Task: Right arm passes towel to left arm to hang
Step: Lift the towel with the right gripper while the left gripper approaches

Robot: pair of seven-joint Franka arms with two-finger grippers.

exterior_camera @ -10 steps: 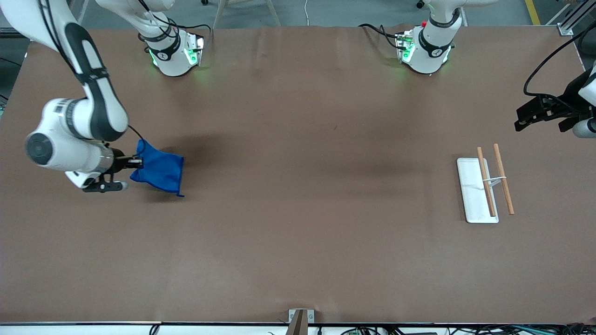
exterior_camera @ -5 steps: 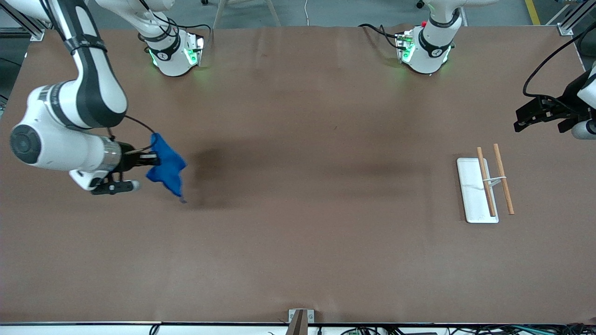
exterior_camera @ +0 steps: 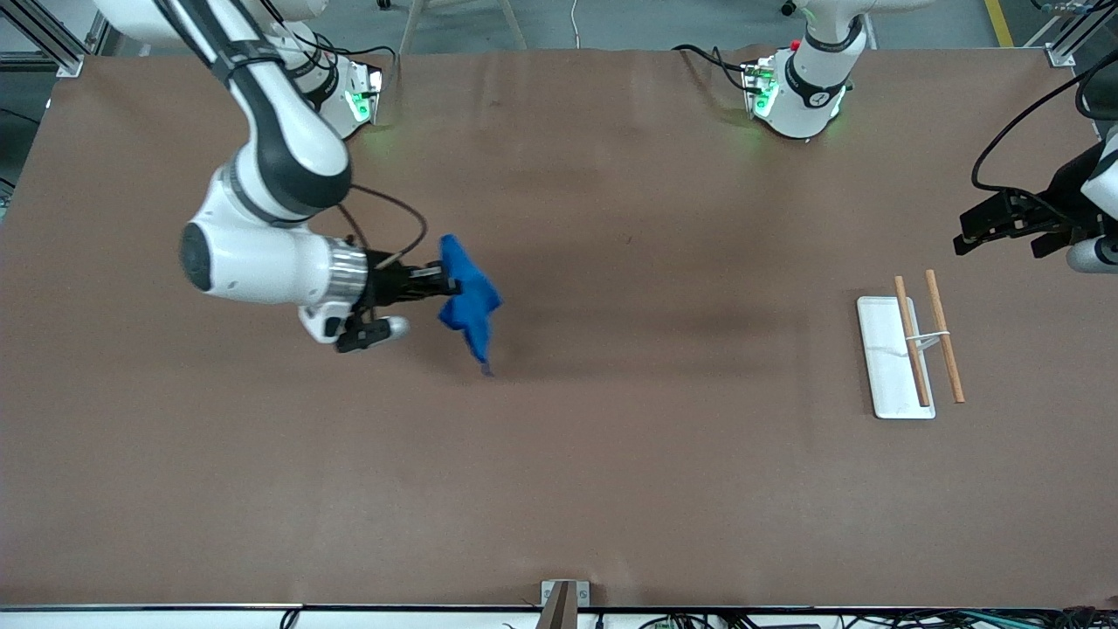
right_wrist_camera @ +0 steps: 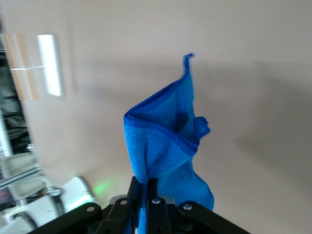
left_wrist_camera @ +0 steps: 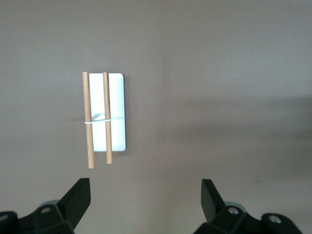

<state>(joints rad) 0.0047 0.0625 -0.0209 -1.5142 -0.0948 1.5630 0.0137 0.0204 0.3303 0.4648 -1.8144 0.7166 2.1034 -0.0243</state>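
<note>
The bench [exterior_camera: 611, 489] is the biggest thing here, a flat matte brown sheet with a few faint creases running across it. Next down, the right arm reaches out from its base and its right tool [exterior_camera: 447, 281] is up in the air over the bench's right-arm half, pinched tight on the towel [exterior_camera: 467, 301]. That towel is a soft bright royal-blue cloth, bunched where the fingers [right_wrist_camera: 156, 207] grip it, with the rest dangling in loose folds clear of the bench. In the right wrist view the towel [right_wrist_camera: 165, 151] shows a fuzzy nap, darker stitched hems and a tiny loop sticking off one corner. Over at the left arm's end, the left tool [exterior_camera: 969, 231] waits in the air above the bench, not far from the rack, and in its own wrist view the left tool [left_wrist_camera: 145, 195] has its two black fingers spread wide with nothing between them. The white tray [exterior_camera: 884, 367] is a smooth flat rounded rectangle lying on the bench, and two slim round wooden rods [exterior_camera: 945, 336] sit parallel above it, joined by a thin white wire.
</note>
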